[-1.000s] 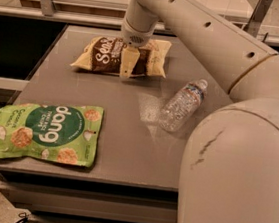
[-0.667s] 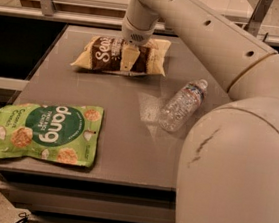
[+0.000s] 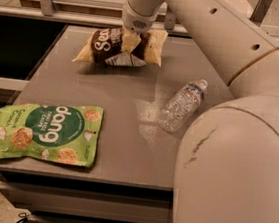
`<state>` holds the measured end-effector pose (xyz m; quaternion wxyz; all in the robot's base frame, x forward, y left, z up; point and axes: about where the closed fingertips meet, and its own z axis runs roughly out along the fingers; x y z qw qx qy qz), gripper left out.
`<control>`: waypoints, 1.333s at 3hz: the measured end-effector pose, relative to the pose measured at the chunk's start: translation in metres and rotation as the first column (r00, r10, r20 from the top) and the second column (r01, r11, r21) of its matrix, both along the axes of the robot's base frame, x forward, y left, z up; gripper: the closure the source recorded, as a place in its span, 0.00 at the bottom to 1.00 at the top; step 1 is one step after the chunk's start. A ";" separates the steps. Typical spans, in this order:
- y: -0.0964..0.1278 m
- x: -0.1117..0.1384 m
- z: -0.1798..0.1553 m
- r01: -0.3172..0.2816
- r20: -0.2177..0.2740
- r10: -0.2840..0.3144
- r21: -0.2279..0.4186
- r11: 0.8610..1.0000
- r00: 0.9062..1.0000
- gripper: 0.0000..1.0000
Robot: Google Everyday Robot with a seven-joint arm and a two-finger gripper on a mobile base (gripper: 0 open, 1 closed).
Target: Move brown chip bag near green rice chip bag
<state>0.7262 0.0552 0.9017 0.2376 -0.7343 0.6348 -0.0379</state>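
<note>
Cream hand (image 3: pixel 129 48) grips brown-and-cream bag (image 3: pixel 103 44); light-green pouch (image 3: pixel 6 136) bears dark green circle (image 3: pixel 52 124).

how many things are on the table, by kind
chip bags: 2 (brown chip bag, held by the gripper at the back; green rice chip bag, front left)
water bottle: 1
total: 3
</note>
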 end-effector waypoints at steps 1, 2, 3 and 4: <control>0.003 -0.009 0.027 -0.042 0.020 0.042 0.019 0.999 0.999 1.00; 0.009 -0.026 0.050 -0.087 0.031 0.086 0.040 0.995 0.996 1.00; 0.015 -0.054 0.069 -0.125 0.030 0.123 0.065 0.990 0.992 1.00; 0.019 -0.087 0.076 -0.163 0.009 0.162 0.077 0.984 0.987 1.00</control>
